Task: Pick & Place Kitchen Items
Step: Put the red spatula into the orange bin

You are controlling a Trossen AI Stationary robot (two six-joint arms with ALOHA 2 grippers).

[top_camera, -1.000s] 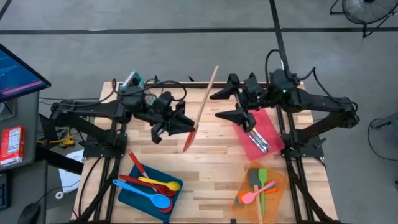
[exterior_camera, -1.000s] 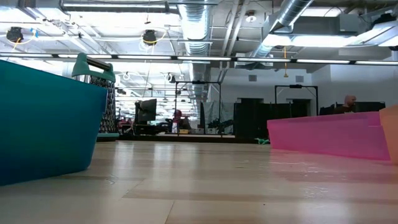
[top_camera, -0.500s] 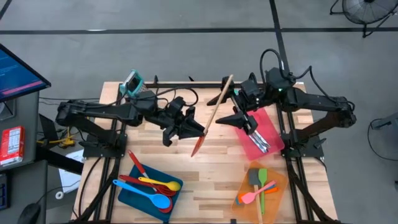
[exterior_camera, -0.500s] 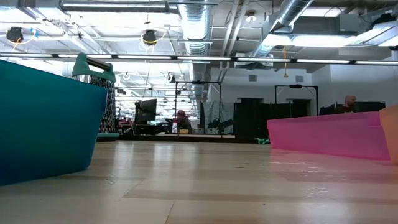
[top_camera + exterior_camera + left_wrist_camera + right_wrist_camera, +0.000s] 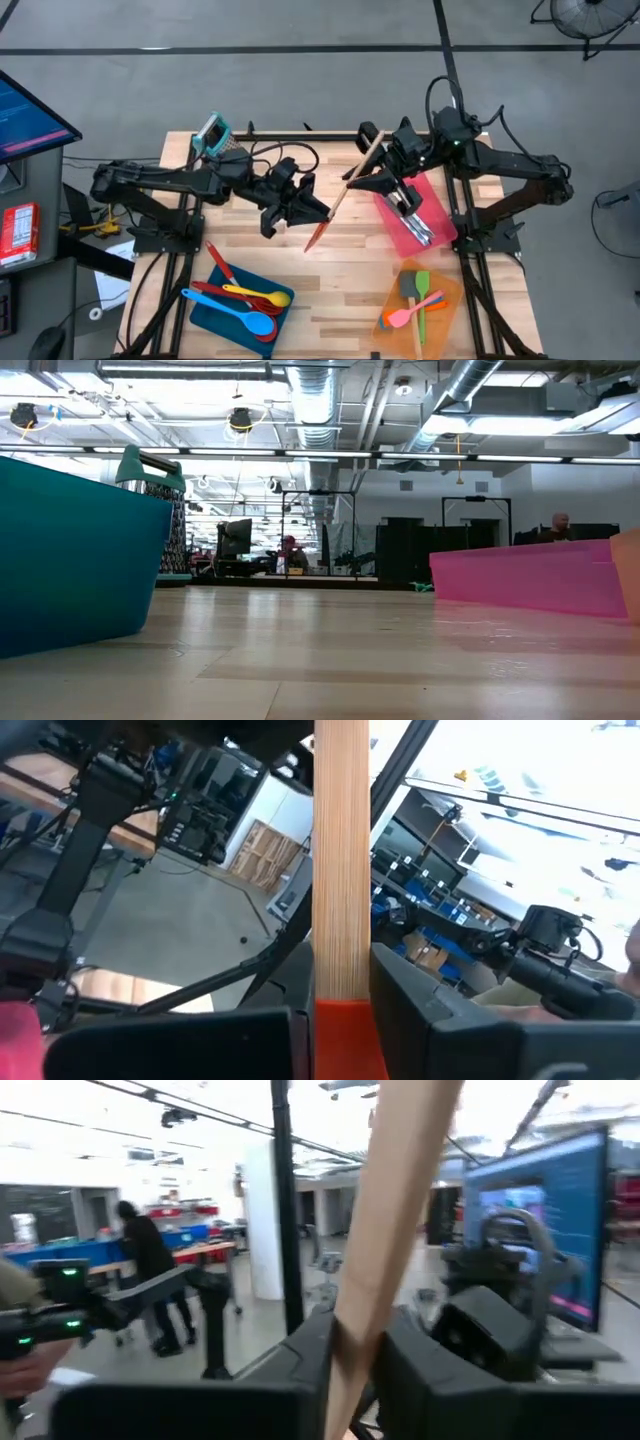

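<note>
1. My left gripper (image 5: 312, 212) is clenched on the handle near the red head of the long wooden-handled red spatula (image 5: 342, 190).
2. My right gripper (image 5: 362, 172) is clamped on its wooden handle (both above the wooden table (image 5: 350, 265), spatula tilted).

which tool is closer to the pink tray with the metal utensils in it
Right. The right tool hangs at the flat pink tray's inner edge, closed on the wooden handle of the red-headed spatula. The left tool grips that spatula near its red head, over the table's middle, farther from the tray.
</note>
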